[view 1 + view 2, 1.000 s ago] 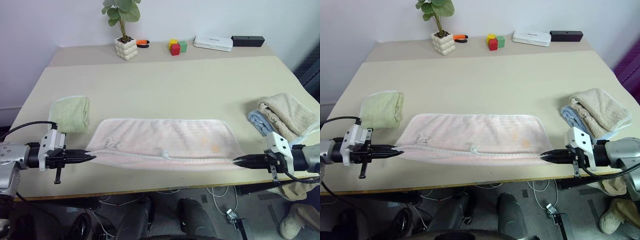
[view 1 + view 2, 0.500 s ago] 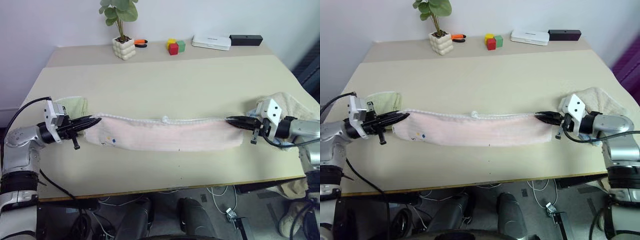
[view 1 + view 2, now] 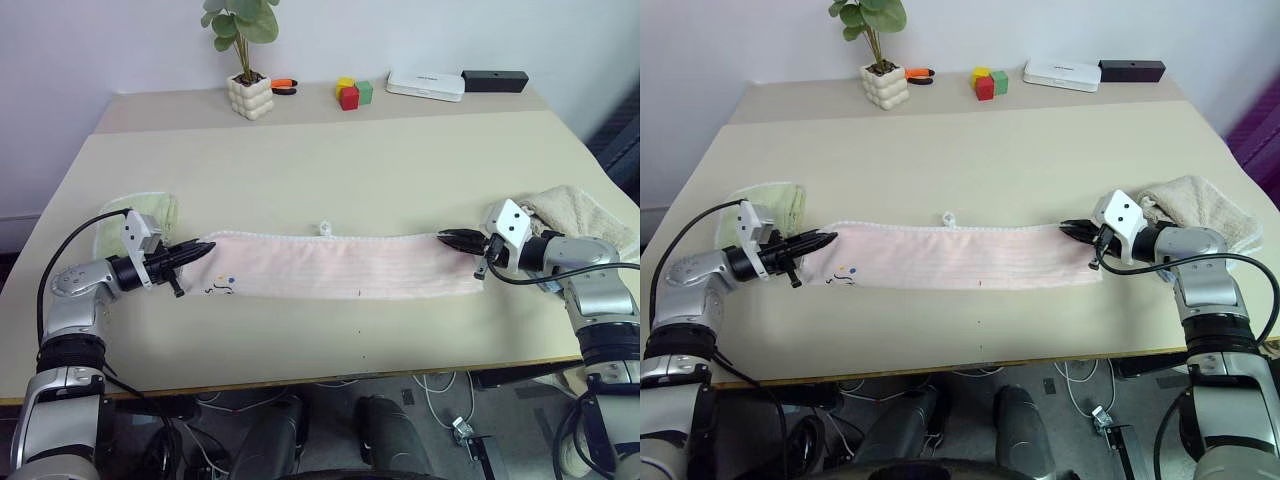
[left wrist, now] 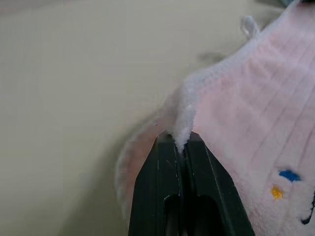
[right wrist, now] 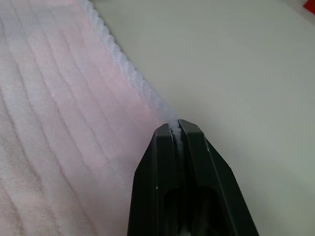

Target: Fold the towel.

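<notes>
1. I have both grippers clamped tight on the towel (image 3: 340, 278): left gripper (image 3: 205, 247) pinches its left far corner, right gripper (image 3: 445, 238) its right far corner.
2. Changed: a second ago I held the near edge by the table's (image 3: 350, 160) front; it now lies carried over onto the far edge.
3. Towel lies as a narrow doubled strip, centre-front of the table.
4. Judgement: lengthwise fold made; release is next.

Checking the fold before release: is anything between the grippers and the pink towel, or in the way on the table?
Nothing visible. The left gripper and right gripper are each shut on a corner of the pink towel. The green towel and beige towel lie beyond its ends.
</notes>
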`<state>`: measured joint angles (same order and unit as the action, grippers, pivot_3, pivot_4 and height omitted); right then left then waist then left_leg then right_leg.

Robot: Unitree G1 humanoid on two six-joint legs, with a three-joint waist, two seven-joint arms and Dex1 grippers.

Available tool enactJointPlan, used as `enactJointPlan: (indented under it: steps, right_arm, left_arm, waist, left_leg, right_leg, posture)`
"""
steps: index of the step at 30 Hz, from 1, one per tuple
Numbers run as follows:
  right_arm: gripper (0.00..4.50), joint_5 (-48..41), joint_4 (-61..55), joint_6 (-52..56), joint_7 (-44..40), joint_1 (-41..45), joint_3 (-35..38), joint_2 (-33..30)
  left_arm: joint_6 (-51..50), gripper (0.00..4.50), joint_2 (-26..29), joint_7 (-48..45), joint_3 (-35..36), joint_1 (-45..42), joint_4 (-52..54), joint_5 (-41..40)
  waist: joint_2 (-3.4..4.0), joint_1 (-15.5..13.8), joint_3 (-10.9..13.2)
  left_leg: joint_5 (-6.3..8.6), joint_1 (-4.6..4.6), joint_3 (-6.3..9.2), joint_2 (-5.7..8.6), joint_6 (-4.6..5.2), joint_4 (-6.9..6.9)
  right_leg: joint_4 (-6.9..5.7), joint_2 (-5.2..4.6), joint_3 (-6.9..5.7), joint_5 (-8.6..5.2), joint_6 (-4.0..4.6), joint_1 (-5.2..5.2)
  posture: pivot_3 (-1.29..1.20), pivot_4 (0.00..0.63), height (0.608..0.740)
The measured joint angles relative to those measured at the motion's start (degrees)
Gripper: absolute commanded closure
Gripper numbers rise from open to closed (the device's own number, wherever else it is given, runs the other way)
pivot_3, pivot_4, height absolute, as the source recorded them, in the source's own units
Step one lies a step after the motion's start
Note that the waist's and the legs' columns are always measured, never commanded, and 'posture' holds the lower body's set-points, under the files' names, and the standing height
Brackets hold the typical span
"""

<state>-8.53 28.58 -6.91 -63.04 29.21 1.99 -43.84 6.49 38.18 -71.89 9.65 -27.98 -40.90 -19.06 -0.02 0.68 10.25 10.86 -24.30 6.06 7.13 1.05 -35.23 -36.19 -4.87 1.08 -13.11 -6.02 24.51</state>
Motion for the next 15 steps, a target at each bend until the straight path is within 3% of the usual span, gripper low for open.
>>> enactJointPlan:
  steps: [5, 8, 11, 14, 15]
  right_arm:
    - [4.47, 1.6, 3.32, -1.13, 1.32, 0.7, -1.15, 0.34]
    - [3.1, 1.01, 3.3, 0.41, 0.9, 0.75, -1.15, 0.59]
    - [1.6, 1.36, 3.22, -0.15, 1.66, 0.74, -1.15, 0.61]
    - [0.1, 1.68, 3.22, -1.38, 3.82, 0.78, -1.14, 1.19]
    - [0.0, 1.65, 3.22, -1.38, 4.37, 0.84, -1.12, 1.42]
  left_arm:
    - [0.93, 4.5, -0.78, 0.81, -0.96, -2.14, -3.47, 2.09]
    - [-1.24, 4.5, -0.78, -0.25, -1.67, -2.59, -3.59, 2.28]
    - [-2.41, 3.58, -0.9, -0.09, -1.77, -3.19, -3.67, 2.29]
    - [-2.15, 2.12, -1.29, 0.09, -1.66, -3.63, -3.45, 2.15]
    - [-2.4, 1.61, -1.35, -0.07, -1.66, -3.64, -3.05, 2.06]
  waist:
    - [0.0, -0.1, 0.0]
    - [0.0, 0.04, 0.0]
    - [0.0, 0.04, 0.0]
    - [0.0, 0.03, 0.0]
    - [0.0, 0.04, 0.0]
  left_leg:
    - [0.0, 0.0, 0.0, 0.01, 0.0, -0.01]
    - [0.0, 0.01, 0.0, 0.0, 0.0, 0.01]
    - [0.0, 0.0, 0.01, 0.0, 0.0, 0.0]
    - [0.0, 0.01, 0.0, -0.01, 0.0, 0.0]
    - [-0.01, 0.0, 0.0, 0.0, 0.0, 0.0]
  right_leg:
    - [0.0, 0.0, 0.0, 0.0, 0.0, -0.02]
    - [-0.01, 0.02, 0.0, 0.0, -0.01, 0.0]
    - [-0.01, 0.03, 0.0, 0.01, -0.01, 0.01]
    - [-0.01, 0.03, 0.01, 0.01, -0.01, 0.0]
    - [-0.01, 0.03, 0.01, 0.01, -0.01, 0.0]
  posture:
    - [0.0, 0.15, 0.74]
    - [0.0, 0.15, 0.74]
    - [0.0, 0.15, 0.74]
    - [0.0, 0.15, 0.74]
    - [0.0, 0.15, 0.74]
